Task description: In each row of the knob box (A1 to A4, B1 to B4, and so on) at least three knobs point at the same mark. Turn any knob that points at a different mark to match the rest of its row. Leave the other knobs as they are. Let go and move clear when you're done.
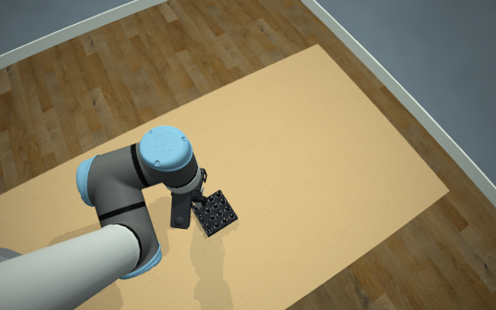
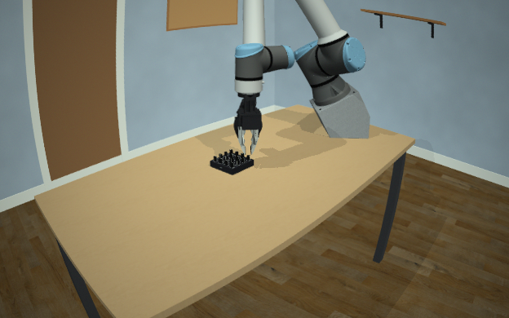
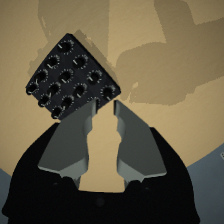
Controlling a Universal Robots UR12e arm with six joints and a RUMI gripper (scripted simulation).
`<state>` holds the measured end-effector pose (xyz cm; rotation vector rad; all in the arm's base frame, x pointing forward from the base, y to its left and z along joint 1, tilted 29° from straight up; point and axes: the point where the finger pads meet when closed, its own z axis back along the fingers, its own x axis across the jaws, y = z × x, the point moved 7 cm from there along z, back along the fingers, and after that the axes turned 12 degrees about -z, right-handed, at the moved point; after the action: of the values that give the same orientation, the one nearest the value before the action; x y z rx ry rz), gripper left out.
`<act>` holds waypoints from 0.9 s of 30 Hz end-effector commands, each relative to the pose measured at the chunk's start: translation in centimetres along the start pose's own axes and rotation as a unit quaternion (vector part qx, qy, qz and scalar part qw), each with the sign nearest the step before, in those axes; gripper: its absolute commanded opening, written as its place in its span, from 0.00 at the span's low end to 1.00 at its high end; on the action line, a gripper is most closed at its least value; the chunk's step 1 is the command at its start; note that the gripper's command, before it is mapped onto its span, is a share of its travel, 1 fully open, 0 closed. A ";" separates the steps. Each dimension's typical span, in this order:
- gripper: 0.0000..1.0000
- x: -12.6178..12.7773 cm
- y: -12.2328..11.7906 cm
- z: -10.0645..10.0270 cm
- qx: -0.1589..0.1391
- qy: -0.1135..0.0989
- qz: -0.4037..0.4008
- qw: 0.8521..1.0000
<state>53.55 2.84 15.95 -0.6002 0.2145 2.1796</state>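
One box (image 1: 227, 225) (image 2: 232, 170) (image 3: 113, 96), up and left of my gripper (image 1: 198, 197) (image 2: 250, 153) (image 3: 106, 100) in wrist view; fingers slightly parted, grasping nothing.

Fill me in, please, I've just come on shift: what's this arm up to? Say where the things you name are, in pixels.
The robot arm (image 1: 165, 149) (image 2: 249, 65) is at work on the black knob box (image 1: 215, 213) (image 2: 232, 168) (image 3: 65, 75), where any knob that disagrees with its row is to be turned to match. Its gripper (image 2: 248, 153) (image 3: 106, 100) points down at one edge of the box, the fingers a little apart with nothing held between them. Which knobs are still off is too small to tell here.
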 end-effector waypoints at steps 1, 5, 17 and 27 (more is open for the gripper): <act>0.11 0.1 0.1 -0.1 0.000 -0.001 0.001 1.000; 0.11 0.1 0.1 -0.1 0.000 -0.001 0.001 1.000; 0.11 0.1 0.1 -0.1 0.000 -0.001 0.001 1.000; 0.11 0.1 0.7 0.0 0.000 -0.001 0.000 1.000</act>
<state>53.30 2.67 15.78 -0.5968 0.2156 2.1804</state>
